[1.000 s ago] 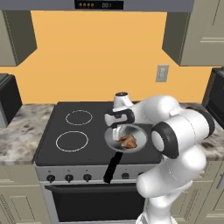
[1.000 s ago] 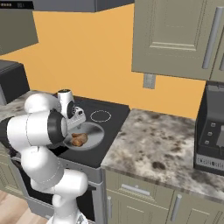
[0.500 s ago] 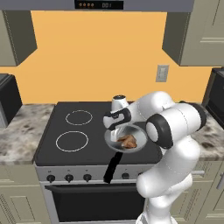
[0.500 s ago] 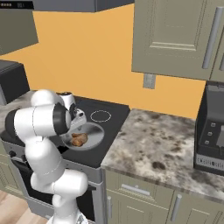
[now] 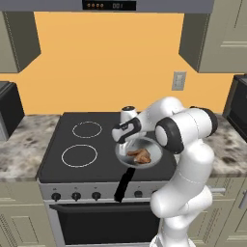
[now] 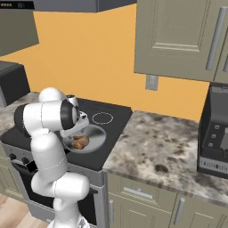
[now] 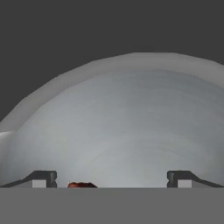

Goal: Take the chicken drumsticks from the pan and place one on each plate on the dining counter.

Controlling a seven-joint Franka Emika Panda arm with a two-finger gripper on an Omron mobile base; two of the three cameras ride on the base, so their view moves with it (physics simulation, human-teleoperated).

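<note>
The grey pan (image 5: 153, 150) sits on the stove's front right burner, its black handle (image 5: 123, 185) pointing over the front edge. Golden-brown chicken drumsticks (image 5: 140, 155) lie together near the pan's middle, and they also show as drumsticks (image 6: 80, 142) from the right. My gripper (image 5: 124, 146) hangs low over the left part of the pan, just beside the drumsticks. In the hand view the gripper (image 7: 111, 179) is open, with the pan floor (image 7: 131, 131) close below and a sliver of drumstick (image 7: 82, 185) between the fingertips (image 7: 43, 178). The plates and the dining counter are out of view.
Black stove top (image 5: 82, 144) with two burner rings at left. Marble counter (image 6: 164, 147) stretches to the right, with a dark appliance (image 6: 216, 133) at its far end. Another dark appliance (image 5: 7, 111) stands at the far left. Wall cabinets hang above.
The hand has dropped lower and a little leftward, down into the pan. The arm's elbow has swung upward. The pan and drumsticks have stayed put.
</note>
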